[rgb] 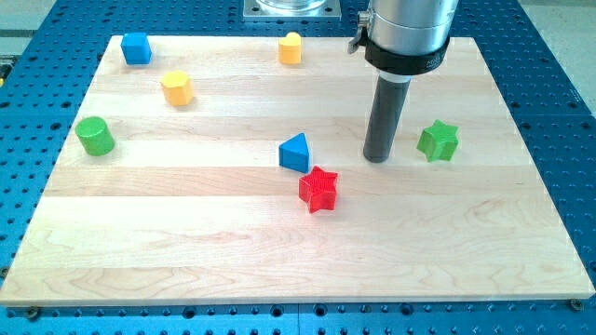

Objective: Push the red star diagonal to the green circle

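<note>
The red star [318,189] lies near the board's middle, just below and right of a blue triangle [294,153]. The green circle [94,136] stands far off at the view's left edge of the board. My tip [377,158] rests on the board up and to the right of the red star, apart from it, and left of a green star [438,140].
A blue cube [136,47] sits at the top left, a yellow hexagon [176,88] below and right of it, and a yellow heart [291,47] at the top middle. The wooden board [279,270] lies on a blue perforated table.
</note>
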You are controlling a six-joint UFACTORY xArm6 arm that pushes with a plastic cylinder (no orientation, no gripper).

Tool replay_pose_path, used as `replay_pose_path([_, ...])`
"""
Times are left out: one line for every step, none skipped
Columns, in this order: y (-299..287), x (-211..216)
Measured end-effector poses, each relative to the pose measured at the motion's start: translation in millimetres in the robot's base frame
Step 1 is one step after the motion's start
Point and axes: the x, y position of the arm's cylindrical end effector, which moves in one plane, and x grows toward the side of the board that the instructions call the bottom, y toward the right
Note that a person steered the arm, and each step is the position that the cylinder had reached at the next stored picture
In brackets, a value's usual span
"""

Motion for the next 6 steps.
replay_pose_path([-4.2,0.0])
replay_pose_path([-28.3,2.2])
replay_pose_path([-40.3,45.3])
replay_pose_path([-84.8,83.9])
replay_pose_path([-167.7,83.9])
replay_pose_path([-253.3,84.2])
